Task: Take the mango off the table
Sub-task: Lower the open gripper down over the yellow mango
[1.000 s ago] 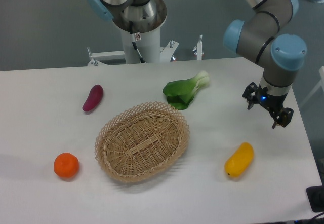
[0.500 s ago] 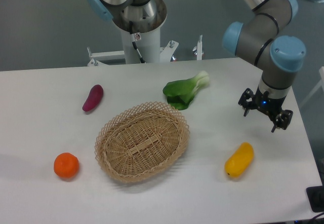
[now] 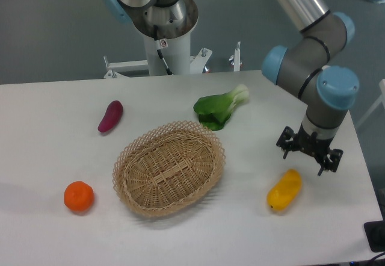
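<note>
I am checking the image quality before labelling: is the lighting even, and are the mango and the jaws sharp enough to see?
In the camera view, the lighting is soft and even, with only faint shadows on the white table. The mango is sharp, with a small glossy highlight. The gripper is dark and small, so its jaws are hard to tell apart. The wicker basket weave is clear.

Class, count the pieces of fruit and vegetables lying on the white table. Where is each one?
4. The mango lies front right under the gripper, the orange front left, the purple vegetable back left, the leafy green behind the basket. None seems hidden.
</note>
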### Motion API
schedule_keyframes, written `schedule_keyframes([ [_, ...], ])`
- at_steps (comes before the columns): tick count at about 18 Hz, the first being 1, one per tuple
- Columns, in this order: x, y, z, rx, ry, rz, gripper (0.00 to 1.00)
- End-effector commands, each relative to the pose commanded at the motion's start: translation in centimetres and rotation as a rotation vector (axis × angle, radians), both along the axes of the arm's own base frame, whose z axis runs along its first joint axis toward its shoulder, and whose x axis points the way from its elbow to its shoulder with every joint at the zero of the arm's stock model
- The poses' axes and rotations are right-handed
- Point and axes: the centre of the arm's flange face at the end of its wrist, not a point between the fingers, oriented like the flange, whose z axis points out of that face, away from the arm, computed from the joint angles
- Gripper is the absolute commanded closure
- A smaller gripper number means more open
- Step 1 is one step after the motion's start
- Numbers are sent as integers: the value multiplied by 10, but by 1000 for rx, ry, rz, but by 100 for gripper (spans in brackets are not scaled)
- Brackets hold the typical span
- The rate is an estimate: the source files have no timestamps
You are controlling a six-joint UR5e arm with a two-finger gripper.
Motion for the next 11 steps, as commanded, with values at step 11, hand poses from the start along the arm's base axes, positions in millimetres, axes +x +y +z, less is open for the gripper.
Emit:
schedule_keyframes([
  [11, -1, 31, -19, 22, 23, -18, 0],
])
